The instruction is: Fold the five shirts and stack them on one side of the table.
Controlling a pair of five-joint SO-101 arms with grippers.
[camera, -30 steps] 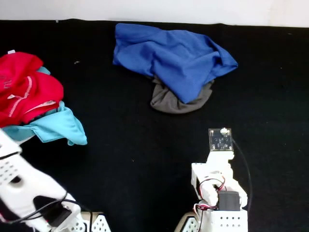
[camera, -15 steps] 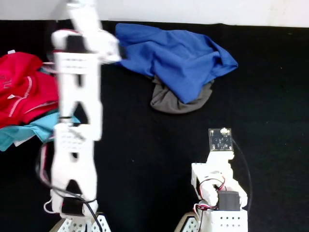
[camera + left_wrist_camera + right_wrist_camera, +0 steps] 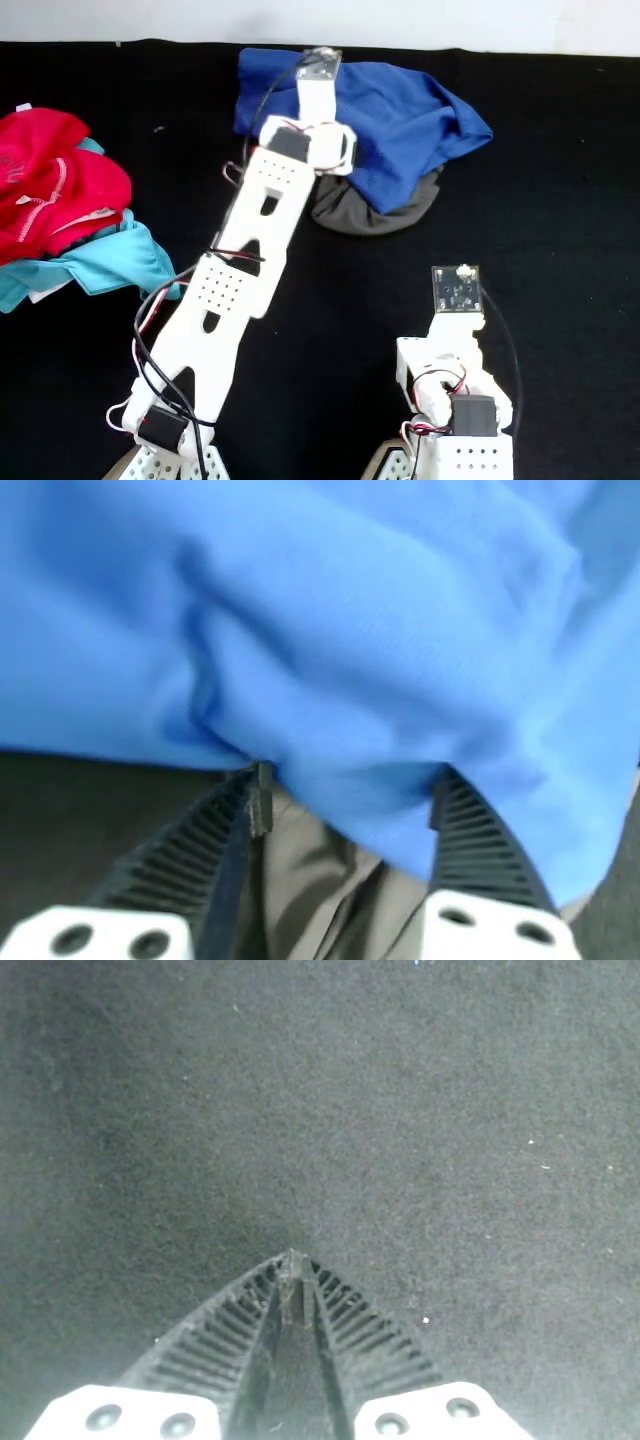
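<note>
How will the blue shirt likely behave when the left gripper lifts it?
Probably floppy: the blue shirt lies crumpled in soft folds, so it should drape and sag from the left gripper. It overlaps the grey shirt, which might drag along.

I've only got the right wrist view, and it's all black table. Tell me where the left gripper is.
Observer: The left gripper is over the blue shirt, at the middle of the far side of the table.
Operator: Give me its jaws.
Observer: Open, straddling the blue shirt's edge.
Operator: Say what's under that shirt.
Observer: A grey shirt, poking out on the near side.
Operator: Now the other shirts.
Observer: Red cloth lies on a teal shirt at the table's left edge.
</note>
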